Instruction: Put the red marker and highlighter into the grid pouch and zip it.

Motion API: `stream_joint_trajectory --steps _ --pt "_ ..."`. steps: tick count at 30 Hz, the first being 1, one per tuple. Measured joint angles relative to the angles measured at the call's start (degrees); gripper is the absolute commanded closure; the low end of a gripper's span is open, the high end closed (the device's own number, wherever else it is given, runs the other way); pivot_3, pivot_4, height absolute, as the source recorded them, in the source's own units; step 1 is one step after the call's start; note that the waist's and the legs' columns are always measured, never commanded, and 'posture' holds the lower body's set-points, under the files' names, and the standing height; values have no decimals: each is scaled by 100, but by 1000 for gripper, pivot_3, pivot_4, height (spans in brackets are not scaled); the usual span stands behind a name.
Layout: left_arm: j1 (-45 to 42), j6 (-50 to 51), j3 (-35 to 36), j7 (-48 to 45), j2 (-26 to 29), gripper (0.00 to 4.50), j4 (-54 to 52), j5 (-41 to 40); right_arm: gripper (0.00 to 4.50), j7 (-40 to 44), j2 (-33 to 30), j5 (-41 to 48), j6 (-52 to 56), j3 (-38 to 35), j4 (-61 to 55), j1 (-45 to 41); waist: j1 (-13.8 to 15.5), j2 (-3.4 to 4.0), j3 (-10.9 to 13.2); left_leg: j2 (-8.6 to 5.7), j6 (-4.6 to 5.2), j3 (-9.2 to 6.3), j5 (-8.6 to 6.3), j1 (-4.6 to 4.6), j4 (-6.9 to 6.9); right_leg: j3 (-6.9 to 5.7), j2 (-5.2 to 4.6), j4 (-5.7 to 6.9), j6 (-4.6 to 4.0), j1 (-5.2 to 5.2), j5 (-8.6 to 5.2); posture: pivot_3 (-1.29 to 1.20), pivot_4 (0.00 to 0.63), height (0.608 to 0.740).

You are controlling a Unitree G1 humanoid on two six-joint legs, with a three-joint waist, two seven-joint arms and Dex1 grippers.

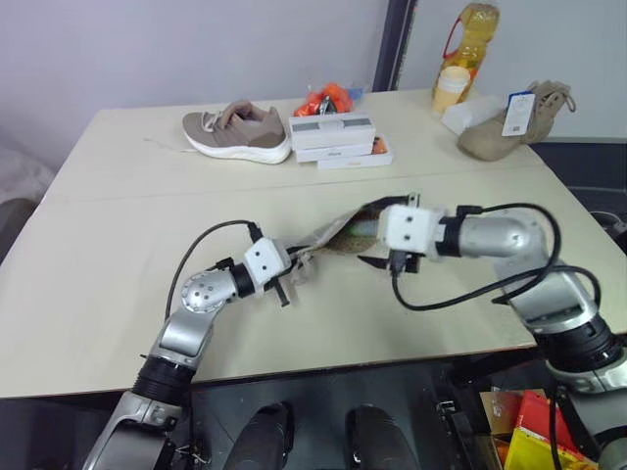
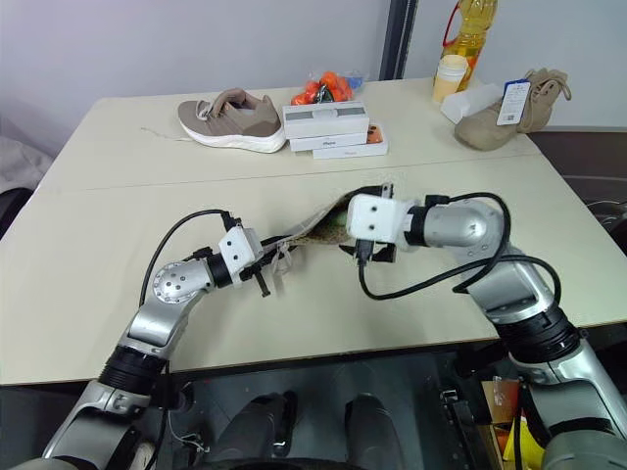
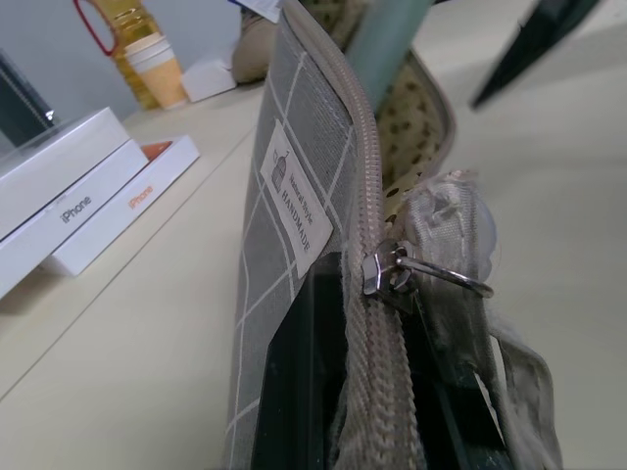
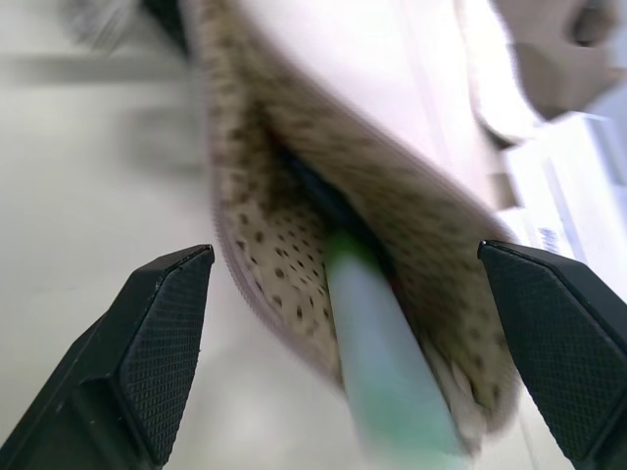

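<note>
The grid pouch [image 3: 294,196] stands on edge above the middle of the table [image 1: 118,235], its mouth gaping toward the right gripper [image 4: 353,352]. The left gripper [image 3: 382,392] is pressed together on the pouch's zipper end, just beside the metal zipper pull [image 3: 387,274]. The highlighter [image 4: 377,362] sticks out of the open mouth, its far end down inside against the dotted lining [image 4: 274,245]. Something dark lies deeper in beside it; I cannot tell what it is. The right gripper's fingers [image 4: 157,343] are spread wide either side of the highlighter, touching nothing.
</note>
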Motion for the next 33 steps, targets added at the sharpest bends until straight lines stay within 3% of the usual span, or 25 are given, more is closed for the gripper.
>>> stream_joint_trajectory --steps 7,15,23,33 --pt "-122 451 237 522 -439 4500 142 -197 29 -68 350 1021 847 -682 -456 -18 3 -1 0 0 1 -2 0 0 3 -1 1 1 0 1 0 0 150 740" --pt "-845 1692 963 1227 -1169 4500 214 -1120 29 -535 1049 2175 1845 -1106 -754 434 5 -3 1 0 10 -8 -6 -14 39 -11 5 3 9 7 5 0 150 740" --pt "-1206 2792 1160 1467 -1573 4500 245 -1814 29 -1958 1956 1896 2005 -939 -96 350 -14 -2 1 -3 11 -5 -7 -18 49 -6 10 9 14 2 8 0 150 740" --pt "-1250 3093 1198 1530 -1559 4500 172 -1973 29 -2349 2149 1816 2026 -544 -21 299 -11 -2 1 -5 11 -3 -7 -21 50 -5 12 10 15 0 9 0 150 740"
